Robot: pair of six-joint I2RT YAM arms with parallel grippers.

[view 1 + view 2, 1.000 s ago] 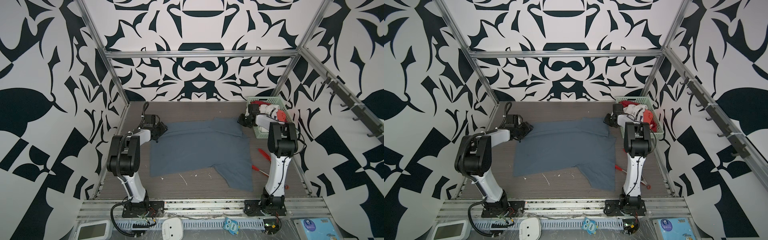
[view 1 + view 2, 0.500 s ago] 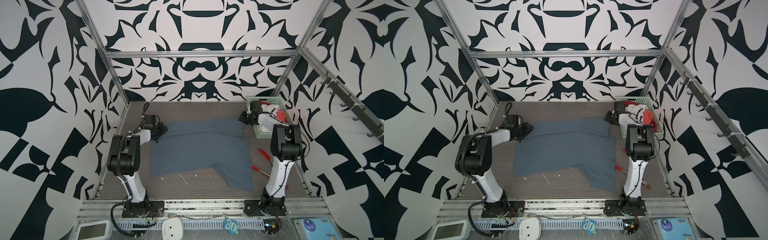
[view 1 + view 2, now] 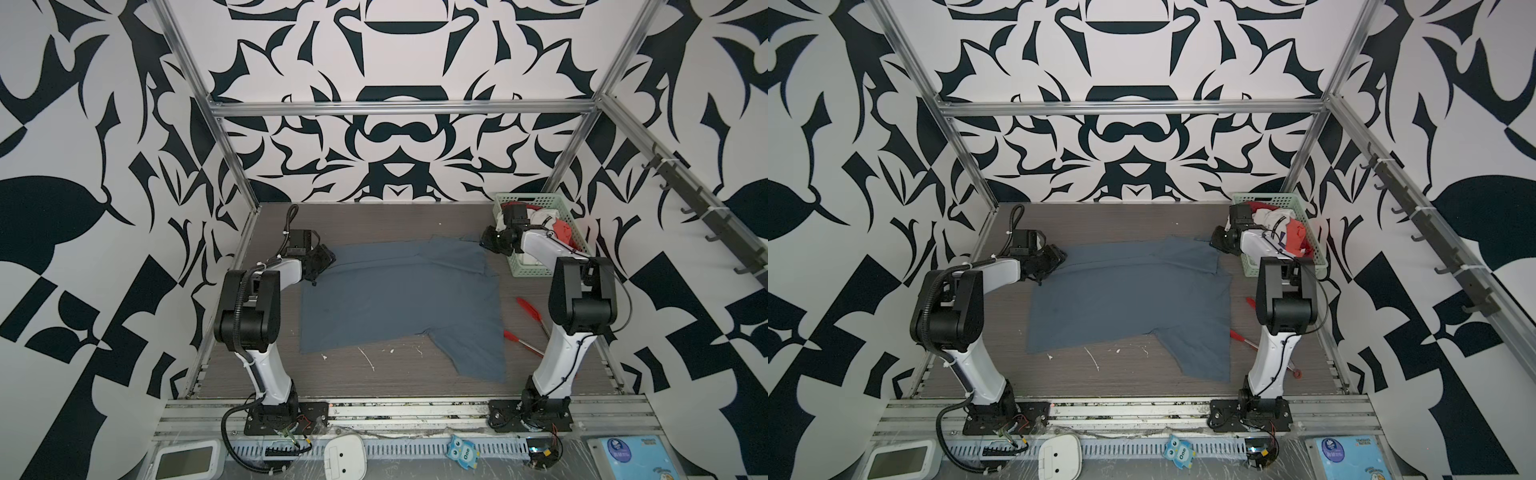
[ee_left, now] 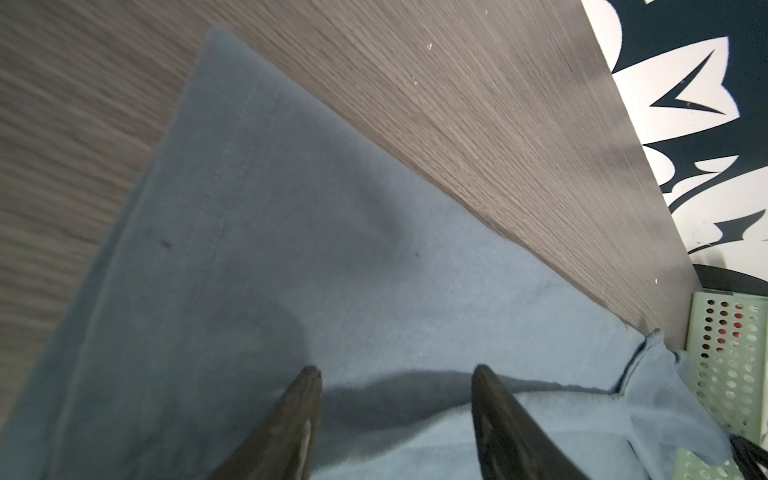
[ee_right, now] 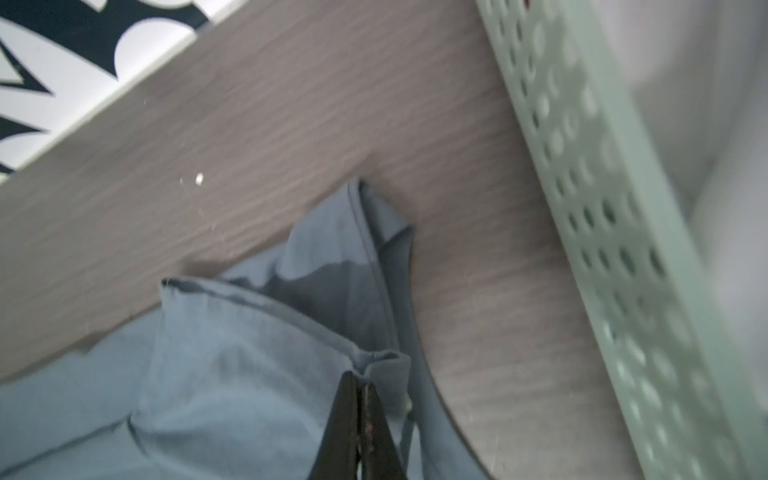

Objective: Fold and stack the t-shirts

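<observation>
slate-blue t-shirt [image 3: 399, 299]: spread mostly flat, far-right corner pinched up | white and red t-shirts [image 3: 544, 217]: seemingly bunched in basket [image 3: 532, 272]

I'm counting one blue-grey t-shirt [image 3: 399, 299] mid-frame. One green basket [image 3: 534, 270] upper right, and I can make out two garments inside: white shirt [image 3: 542, 216], red-orange shirt [image 3: 563, 229]. Right of centre, two more: upper red tool [image 3: 527, 307], lower red tool [image 3: 514, 336].

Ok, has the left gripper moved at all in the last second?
No. In both top views the left gripper sits where it did, open over the far left corner of the blue shirt, with the same gap to the left edge of the table.
</observation>
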